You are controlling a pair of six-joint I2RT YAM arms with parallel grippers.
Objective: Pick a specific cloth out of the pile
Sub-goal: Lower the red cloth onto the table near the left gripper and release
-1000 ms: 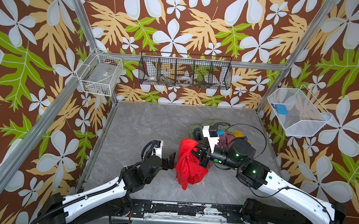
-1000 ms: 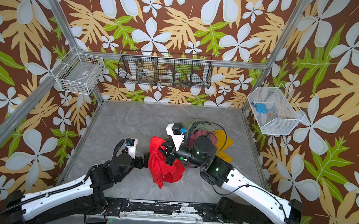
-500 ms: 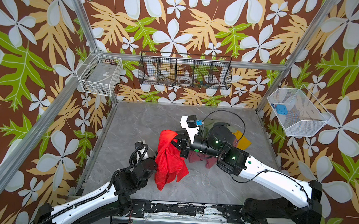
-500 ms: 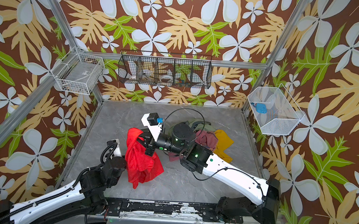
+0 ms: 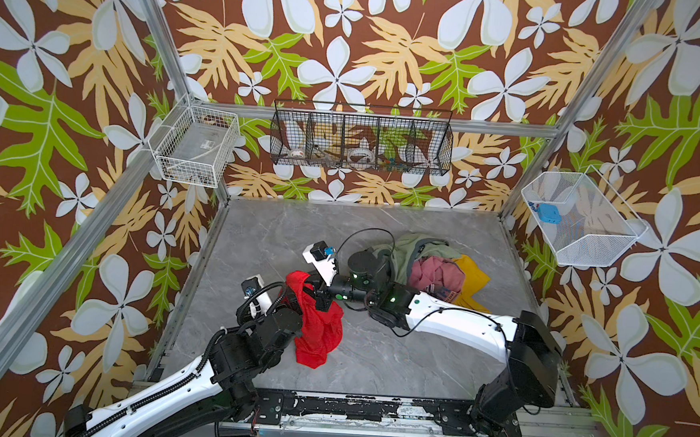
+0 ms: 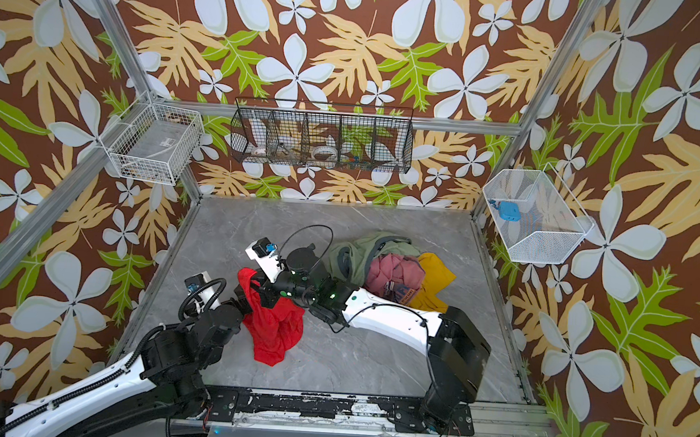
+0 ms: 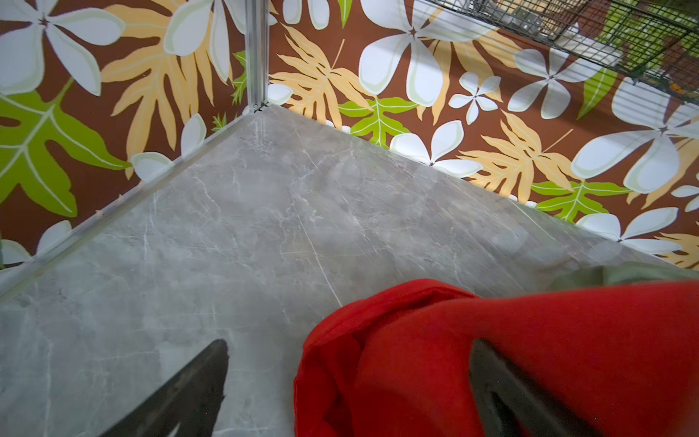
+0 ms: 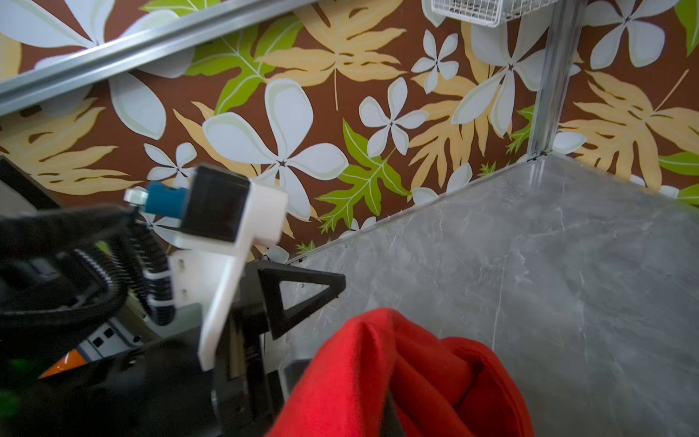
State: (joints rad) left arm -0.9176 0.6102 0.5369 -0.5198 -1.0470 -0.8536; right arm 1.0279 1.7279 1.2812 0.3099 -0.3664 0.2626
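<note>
Nearest me, the left fingers are spread wide and released, with a fold of the red cloth lying between them. Just beyond, the right fingers are clenched on the cloth's upper part. It hangs bunched over the grey desk, clear of the pile further back on the right. A black wire basket hangs on the far wall.

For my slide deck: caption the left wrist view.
The red cloth reaches between the spread fingers of the left gripper, covering part of one, grey table beyond.
</note>
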